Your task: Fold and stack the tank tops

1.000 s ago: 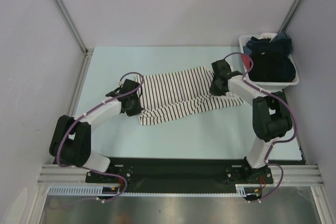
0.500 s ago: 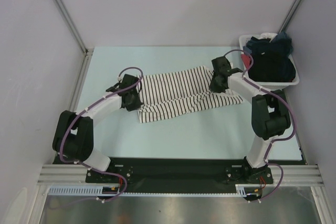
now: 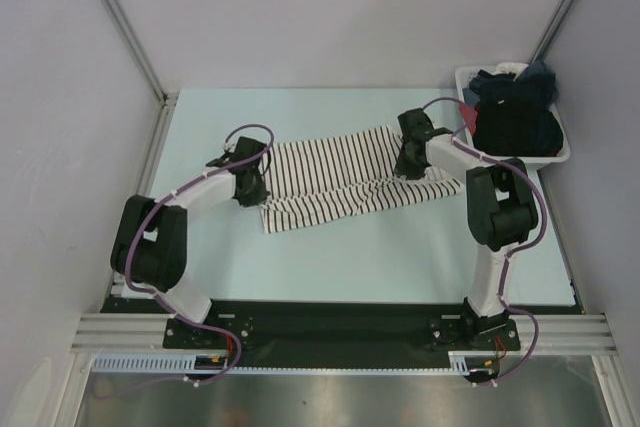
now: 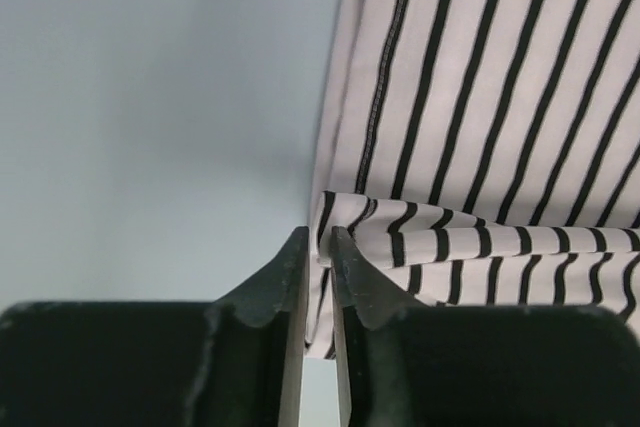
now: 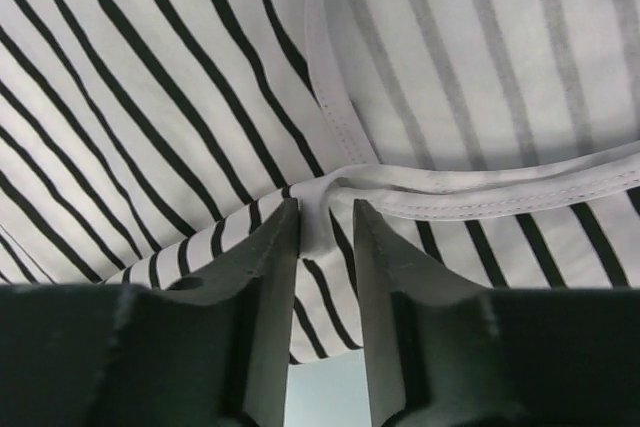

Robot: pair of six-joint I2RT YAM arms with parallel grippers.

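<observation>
Top external view: desk carries striped tank top, partly folded, centre; black tank top in corner basket. Left pincer and right pincer, narrowly parted, sit at the striped one's ends. Lift straight off, keeping folds flat.

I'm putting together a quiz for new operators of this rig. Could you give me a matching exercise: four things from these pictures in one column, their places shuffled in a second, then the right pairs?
Things
1. striped tank top
2. white basket
3. left end effector
4. right end effector

Places
A. at the top's white-trimmed right end
B. far right corner of the table, holding dark clothes
C. spread out at mid-table
D. at the top's left edge

Pairs: 1-C, 2-B, 3-D, 4-A
</observation>
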